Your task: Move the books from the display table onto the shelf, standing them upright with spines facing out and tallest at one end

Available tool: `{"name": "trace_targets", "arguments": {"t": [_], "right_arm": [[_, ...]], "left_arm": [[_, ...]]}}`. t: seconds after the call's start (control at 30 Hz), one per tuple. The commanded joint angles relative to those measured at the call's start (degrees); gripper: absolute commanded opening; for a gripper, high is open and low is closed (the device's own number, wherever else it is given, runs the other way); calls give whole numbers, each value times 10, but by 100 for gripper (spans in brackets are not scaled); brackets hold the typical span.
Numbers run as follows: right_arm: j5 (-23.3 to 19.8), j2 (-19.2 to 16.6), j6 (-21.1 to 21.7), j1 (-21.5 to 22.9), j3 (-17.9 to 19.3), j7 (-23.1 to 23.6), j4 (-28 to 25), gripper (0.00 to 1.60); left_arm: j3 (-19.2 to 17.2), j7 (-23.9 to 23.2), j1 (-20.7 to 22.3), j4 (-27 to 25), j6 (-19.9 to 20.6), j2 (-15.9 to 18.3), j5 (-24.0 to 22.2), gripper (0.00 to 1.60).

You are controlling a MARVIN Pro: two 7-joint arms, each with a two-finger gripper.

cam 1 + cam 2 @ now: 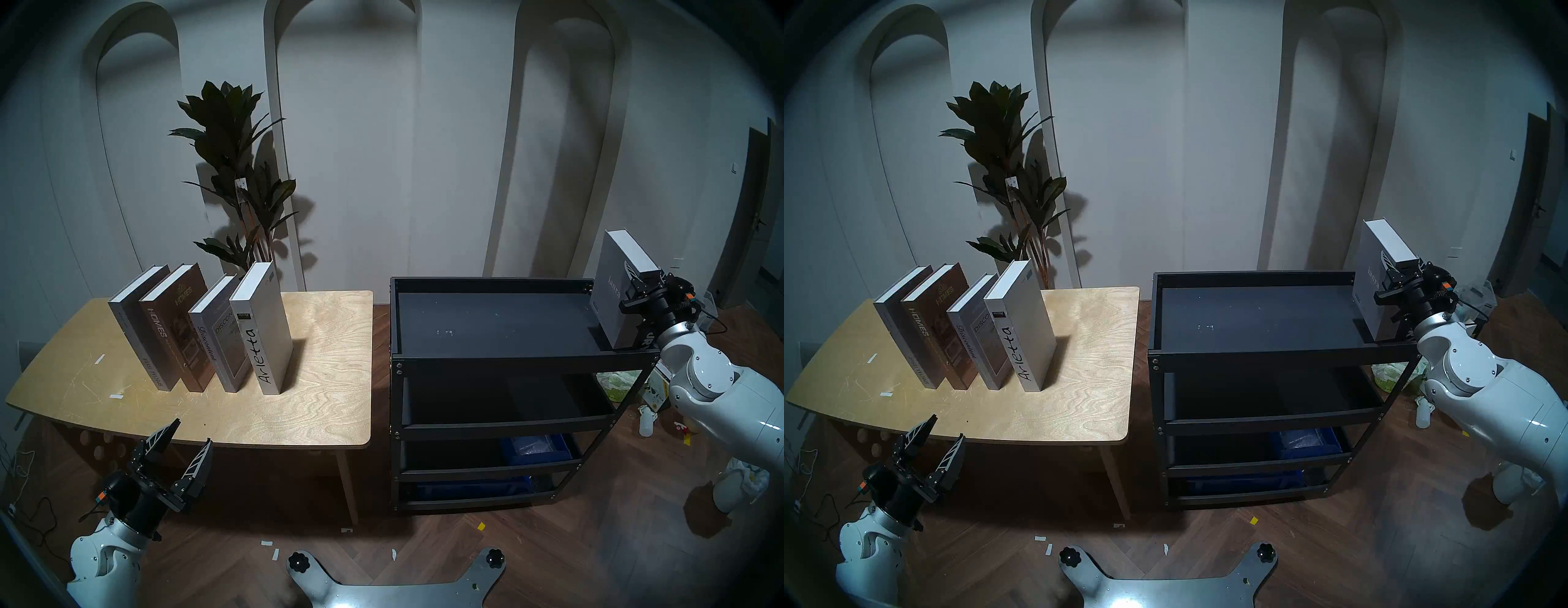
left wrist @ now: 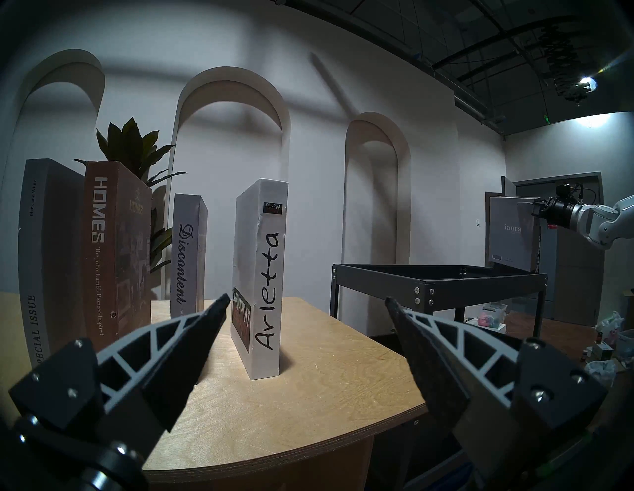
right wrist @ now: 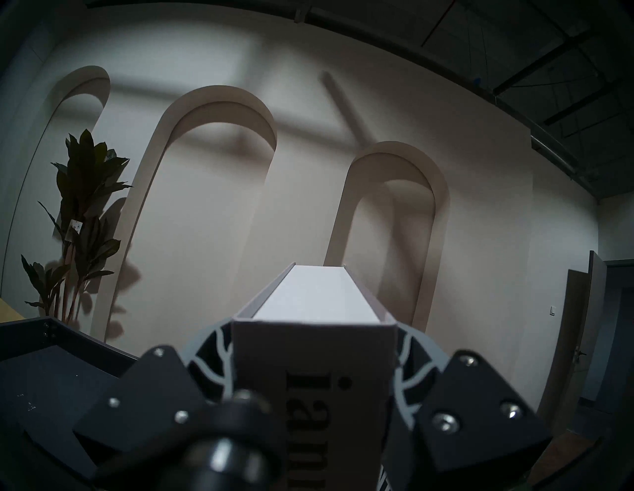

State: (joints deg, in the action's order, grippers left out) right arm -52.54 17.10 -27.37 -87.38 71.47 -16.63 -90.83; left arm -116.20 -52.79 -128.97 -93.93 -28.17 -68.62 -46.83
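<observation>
Left gripper [image 1: 180, 441]: lower left of the head view, jaws spread wide and empty, hanging in front of the near edge of the display table [image 1: 297, 407].
Books on table: four stand upright, left to right "Special Issue" [image 1: 140, 325], "HOMES" [image 1: 178, 327], "Discontent" [image 1: 218, 339], "Arletta" [image 1: 265, 327], spines toward the camera, leaning a little to the upper left.
Shelf [image 1: 500, 356]: centre right; its rimmed top level is bare except at its far right end.
Right gripper [image 1: 638, 282]: right edge of the frame, clamped on the spine end of the grey "ianra" book [image 1: 611, 293], one finger on each cover.
Held book: upright at the shelf's right end, bottom edge at or just above the top level; contact cannot be told. A dark book with white lettering seems to stand just behind it.
Step in hand, as I judge it: setting "ianra" down.
Doing it well: keep it vertical, lower until the bottom edge bears fully inside the rim, snug against its neighbour, spine outward, then part the fingers slowly so it does not tip.
</observation>
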Motion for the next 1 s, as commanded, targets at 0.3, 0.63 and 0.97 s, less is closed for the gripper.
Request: {"name": "trace_targets", "arguments": {"t": [0.3, 0.63, 0.97], "right_arm": [[-86, 19, 145, 109, 48, 122, 25, 0], [-50, 63, 161, 166, 33, 182, 108, 0], [7, 116, 129, 206, 13, 199, 172, 0]], "left_arm": [[0, 0, 2, -8, -1, 1, -1, 160], [-1, 1, 2, -9, -1, 1, -1, 160], [-1, 1, 1, -9, -1, 1, 0, 160]]}}
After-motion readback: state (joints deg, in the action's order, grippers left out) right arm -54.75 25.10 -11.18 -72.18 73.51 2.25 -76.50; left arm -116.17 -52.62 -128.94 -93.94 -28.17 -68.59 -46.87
